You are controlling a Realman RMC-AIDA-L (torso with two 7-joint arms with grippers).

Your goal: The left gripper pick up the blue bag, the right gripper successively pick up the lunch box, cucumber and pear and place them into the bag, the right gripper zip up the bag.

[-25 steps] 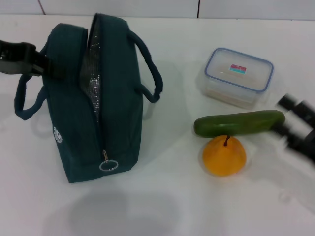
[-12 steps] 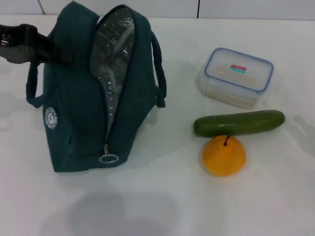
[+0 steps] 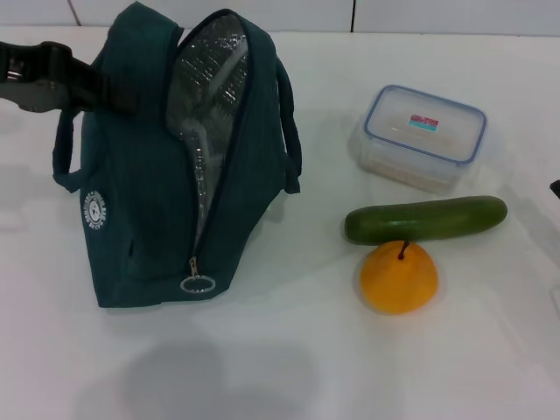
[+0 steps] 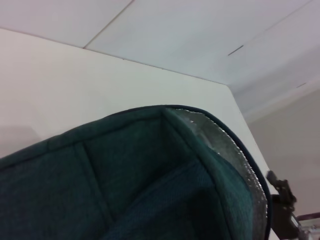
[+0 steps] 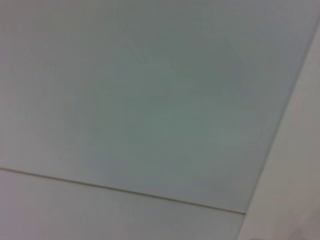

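The blue bag stands on the white table at the left, its mouth gaping and showing the silver foil lining. The zipper ring hangs at its near end. My left gripper is shut on the bag's upper left side and holds it up. The bag's fabric fills the lower part of the left wrist view. The lunch box sits at the back right, lid on. The cucumber lies in front of it, touching the pear. Only a dark sliver of my right arm shows at the right edge.
The white table runs to a tiled wall at the back. The bag's near handle hangs toward the lunch box. The right wrist view shows only pale wall panels.
The bag has been raised upright and its mouth pulled wider, then shifted slightly. My right gripper, beside the cucumber a second ago, has moved out past the right edge.
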